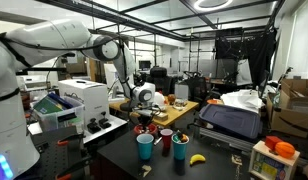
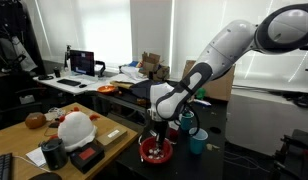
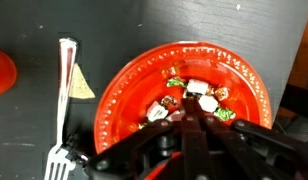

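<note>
In the wrist view a red plate (image 3: 129, 85) holds several wrapped candies (image 3: 177, 82) in white, green and brown wrappers. My gripper (image 3: 193, 106) points down into the pile with its fingers pressed together. The tips touch a white candy (image 3: 206, 101), and no candy shows between the fingers. In both exterior views the gripper (image 1: 144, 113) (image 2: 157, 134) hangs right over the plate (image 1: 145, 128) (image 2: 156, 152) on the dark table.
A silver fork (image 3: 62, 100) and a tan triangular piece (image 3: 82, 85) lie left of the plate. Teal and red cups (image 1: 145, 146) (image 1: 166, 140) and a banana (image 1: 197, 158) stand nearby. A teal cup (image 2: 197, 141) stands beside the plate. Printers, boxes and cluttered desks surround the table.
</note>
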`<state>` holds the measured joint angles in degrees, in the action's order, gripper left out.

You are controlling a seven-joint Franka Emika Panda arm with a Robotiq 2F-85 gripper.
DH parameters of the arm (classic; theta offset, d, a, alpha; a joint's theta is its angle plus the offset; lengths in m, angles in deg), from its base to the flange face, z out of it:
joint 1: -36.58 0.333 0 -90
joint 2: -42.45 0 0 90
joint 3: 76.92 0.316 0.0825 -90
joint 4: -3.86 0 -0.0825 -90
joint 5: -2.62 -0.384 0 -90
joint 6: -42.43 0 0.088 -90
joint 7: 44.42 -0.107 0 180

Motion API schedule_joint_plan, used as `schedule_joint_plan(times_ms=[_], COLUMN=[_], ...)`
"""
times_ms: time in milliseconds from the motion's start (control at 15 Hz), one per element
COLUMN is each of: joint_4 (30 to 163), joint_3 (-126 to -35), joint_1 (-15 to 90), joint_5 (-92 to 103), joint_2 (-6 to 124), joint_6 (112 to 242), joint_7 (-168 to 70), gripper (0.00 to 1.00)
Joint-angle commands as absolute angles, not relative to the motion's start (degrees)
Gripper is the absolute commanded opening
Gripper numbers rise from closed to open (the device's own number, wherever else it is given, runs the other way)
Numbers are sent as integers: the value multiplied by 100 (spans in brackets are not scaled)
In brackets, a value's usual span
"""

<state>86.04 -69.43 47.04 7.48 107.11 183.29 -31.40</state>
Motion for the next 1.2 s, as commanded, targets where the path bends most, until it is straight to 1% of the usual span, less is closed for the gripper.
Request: schedule_joint_plan(times_ms=[0, 200, 533, 867, 1133], joint_4=[9289, 9747, 10741, 12149, 13328], joint_3=[-6888, -6761, -6855, -6915, -7097], joint_1=[4627, 4538, 4644, 4640, 4607], joint_5=[761, 656, 446, 120, 112], joint_2=[10088, 9761, 9210, 8484, 7734], joint_6=[18145, 18200, 18624, 19718, 20685], joint_7=[-3238, -3252, -4092, -4892, -5092], gripper=[0, 0, 0, 0, 0])
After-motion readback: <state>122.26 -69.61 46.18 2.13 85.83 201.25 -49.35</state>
